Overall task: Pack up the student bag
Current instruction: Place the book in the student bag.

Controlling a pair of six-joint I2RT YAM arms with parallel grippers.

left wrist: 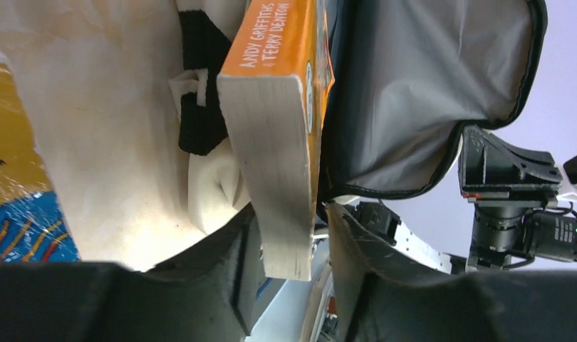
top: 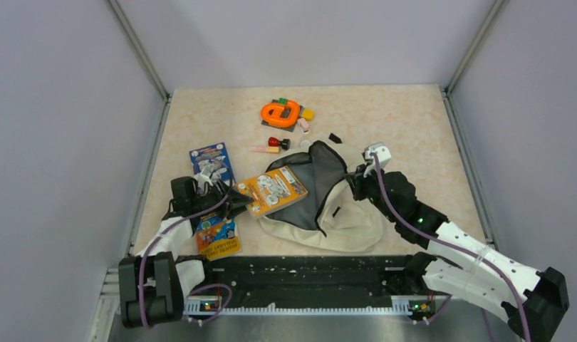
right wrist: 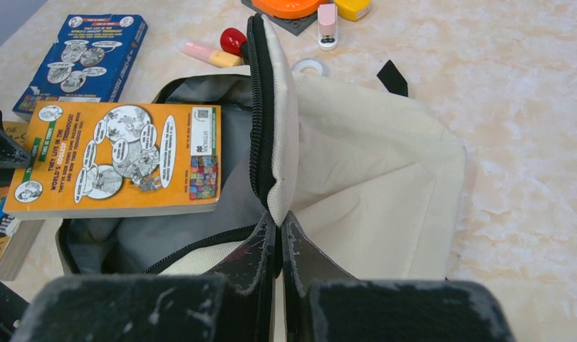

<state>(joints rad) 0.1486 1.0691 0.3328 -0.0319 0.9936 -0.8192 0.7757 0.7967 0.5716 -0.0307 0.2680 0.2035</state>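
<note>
While my right claw, clamped tight on the rim of the student bag, props its mouth open mid-counter, my left claw straddles the orange book over that opening. Whether those jaws grip it or merely bracket it, I can't tell.

The large cream-beige cloth backpack is matt woven fabric outside, with a smooth grey lining and a black toothed zip. The orange paperback book has a glossy card cover and rough off-white paper page edges, while the beige marbled table top looks smooth with a faint sheen. The black plastic fingers of the right gripper are matt and scuffed pale.
</note>
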